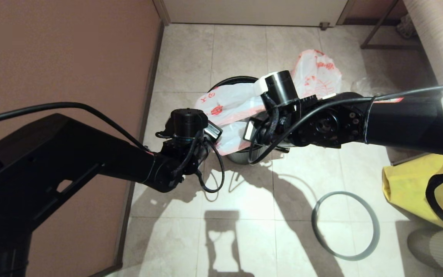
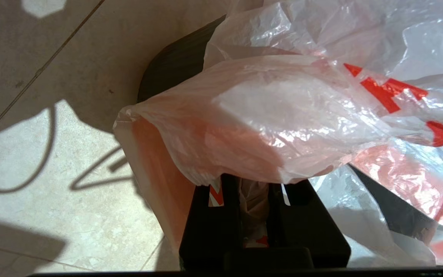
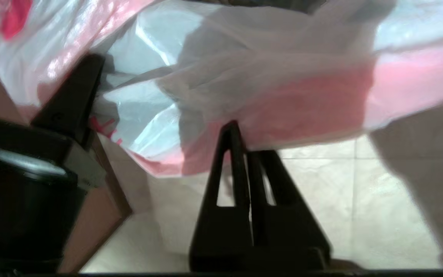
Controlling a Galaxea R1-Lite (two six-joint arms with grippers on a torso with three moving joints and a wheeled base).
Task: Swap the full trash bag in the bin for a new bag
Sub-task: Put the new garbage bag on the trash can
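Note:
The new bag (image 1: 229, 102), limp white plastic with red print and a pink band, lies spread over the black bin (image 1: 227, 80) and hides most of its mouth. My left gripper (image 2: 254, 181) is shut on a bunched fold of the new bag (image 2: 283, 115) at the bin's (image 2: 175, 61) near left side. Close beside it on the right, my right gripper (image 3: 246, 148) is shut on the pink edge of the new bag (image 3: 302, 100), one fingertip in front of the plastic and one behind. The full trash bag (image 1: 317, 71) sits on the floor behind the bin.
The grey ring rim (image 1: 345, 225) lies flat on the tiles to the near right. A yellow fabric bag (image 1: 413, 188) stands at the right edge and a clear bag (image 1: 367, 86) lies far right. A brown wall (image 1: 71, 50) runs along the left.

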